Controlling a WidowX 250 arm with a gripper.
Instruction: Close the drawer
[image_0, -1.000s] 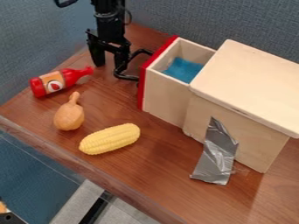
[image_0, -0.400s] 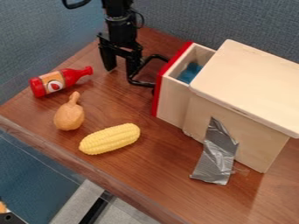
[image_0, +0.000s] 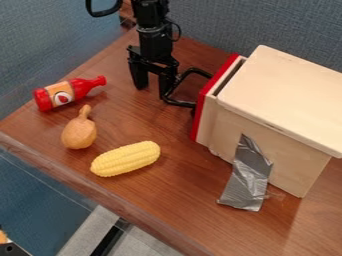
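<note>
Clearly open tool (image_0: 153, 92) against black handle (image_0: 180, 103)

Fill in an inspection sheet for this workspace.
Surface: brown wooden table; spills, nothing seen.
Job's things: red-fronted drawer almost shut in its pale box, a narrow gap left; black handle on its front.
Clutter: red bottle on its side, toy drumstick, corn; silver tape runs from box side to table.
Pincer: fingers apart, beside the handle.
Cables: black loop by the arm, probably a cable.
Surroundings: blue-grey panel behind.
</note>
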